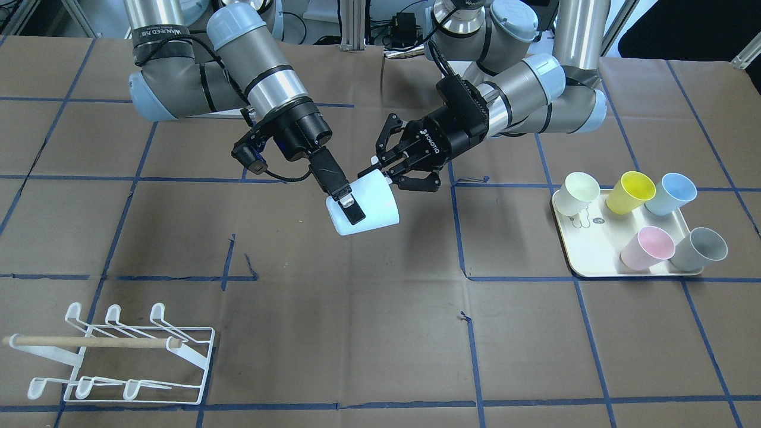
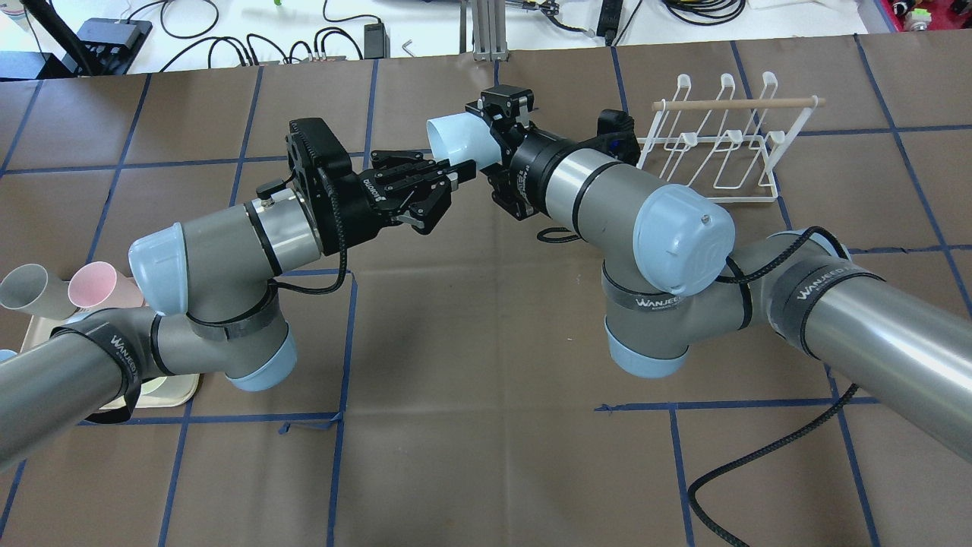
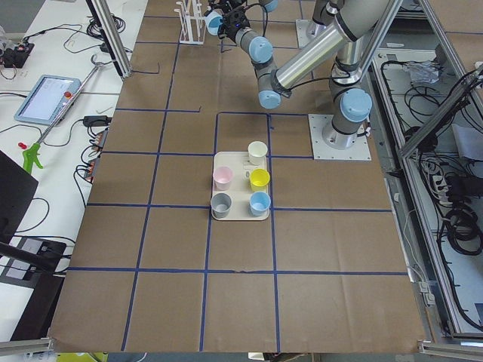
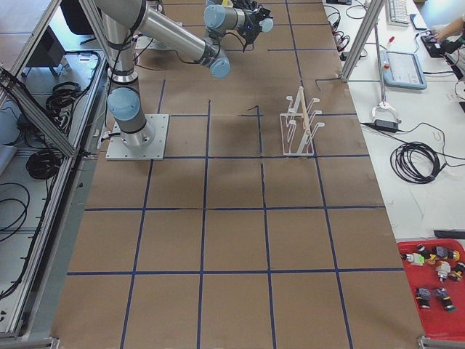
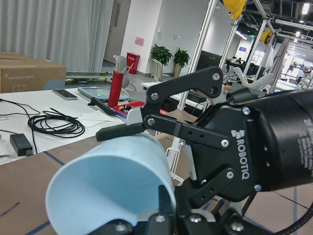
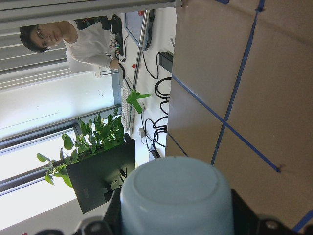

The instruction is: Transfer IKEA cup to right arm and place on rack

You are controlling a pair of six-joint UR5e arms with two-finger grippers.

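The pale blue IKEA cup (image 1: 376,209) hangs in mid-air over the table's middle, lying on its side. My right gripper (image 1: 357,205) is closing on the cup's body, one finger pad (image 1: 352,209) flat on its wall. In the right wrist view the cup's base (image 6: 176,196) sits between the fingers. My left gripper (image 1: 385,170) is at the cup's rim with its fingers closed on it. From overhead the cup (image 2: 448,140) shows between the left gripper (image 2: 456,190) and the right gripper (image 2: 490,129). The white wire rack (image 1: 178,351) with its wooden dowel stands on the table, on my right.
A cream tray (image 1: 594,261) on my left holds several cups: cream, yellow, blue, pink and grey. Brown paper with blue tape lines covers the table. A person (image 6: 73,44) sits beyond the table's edge in the right wrist view.
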